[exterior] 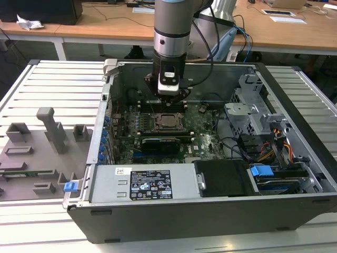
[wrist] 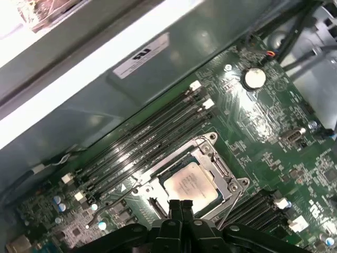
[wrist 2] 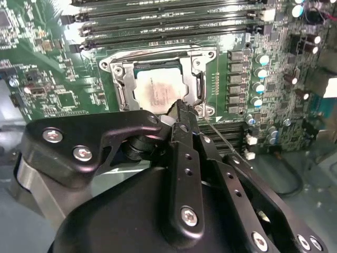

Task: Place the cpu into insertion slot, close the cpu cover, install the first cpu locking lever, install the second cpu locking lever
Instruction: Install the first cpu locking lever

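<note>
In the exterior view, the grey robot arm reaches down into an open dark-grey metal computer case (exterior: 210, 226) that stands on a pale slatted tabletop (exterior: 52, 79). The black gripper (exterior: 171, 95) hangs just above the green motherboard (exterior: 208, 134). Right below it, the small square silver-grey cpu (exterior: 169, 122) lies in the square dark insertion slot (exterior: 159, 121). A grey plastic fixture tray (exterior: 50, 132) rests on the tabletop at the exterior view's left, right beside the case.

In the second wrist view, the gripper (wrist 2: 180, 108) has its jaws drawn together with nothing between them, the tips just at the near edge of the socket. The cpu (wrist 2: 155, 89) lies flat inside. The thin square silver metal cpu cover (wrist 2: 120, 79) lies down around it, so the chip shows through the cut-out. A thin metal wire lever (wrist 2: 224, 134) runs slantwise beside the socket. Long narrow black memory slots (wrist 2: 168, 21) lie beyond.

In the first wrist view, the gripper (wrist: 181, 204) again shows both tips pressed side by side, next to the cpu (wrist: 189, 184). The cpu cover (wrist: 216, 163) frames the chip. Two thin wire levers (wrist: 113, 197) (wrist: 231, 208) stick out slantwise on either side of the socket. A round silver coin battery (wrist: 255, 77) sits farther off on the board.
</note>
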You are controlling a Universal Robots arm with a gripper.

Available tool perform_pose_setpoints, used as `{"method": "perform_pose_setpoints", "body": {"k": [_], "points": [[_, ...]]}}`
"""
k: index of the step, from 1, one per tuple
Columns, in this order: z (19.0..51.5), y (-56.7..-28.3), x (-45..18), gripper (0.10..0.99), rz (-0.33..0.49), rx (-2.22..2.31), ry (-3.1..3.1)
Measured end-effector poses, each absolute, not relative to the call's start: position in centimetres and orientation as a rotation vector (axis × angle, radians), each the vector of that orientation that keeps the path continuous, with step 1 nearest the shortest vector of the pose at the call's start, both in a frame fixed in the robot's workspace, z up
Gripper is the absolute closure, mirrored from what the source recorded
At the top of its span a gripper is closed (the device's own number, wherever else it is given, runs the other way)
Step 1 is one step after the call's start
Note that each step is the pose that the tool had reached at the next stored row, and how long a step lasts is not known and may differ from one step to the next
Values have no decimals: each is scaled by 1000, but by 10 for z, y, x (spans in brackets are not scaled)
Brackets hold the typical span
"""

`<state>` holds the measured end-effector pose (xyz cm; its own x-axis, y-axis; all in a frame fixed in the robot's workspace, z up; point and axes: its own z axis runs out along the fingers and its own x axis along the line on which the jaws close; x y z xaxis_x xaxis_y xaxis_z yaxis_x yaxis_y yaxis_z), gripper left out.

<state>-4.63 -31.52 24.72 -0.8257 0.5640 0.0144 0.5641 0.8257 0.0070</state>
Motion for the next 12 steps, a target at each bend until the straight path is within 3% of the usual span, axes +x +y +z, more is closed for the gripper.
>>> {"method": "perform_pose_setpoints", "body": {"k": [12], "points": [[247,-315,-46,980,-17,-587,-3078]]}}
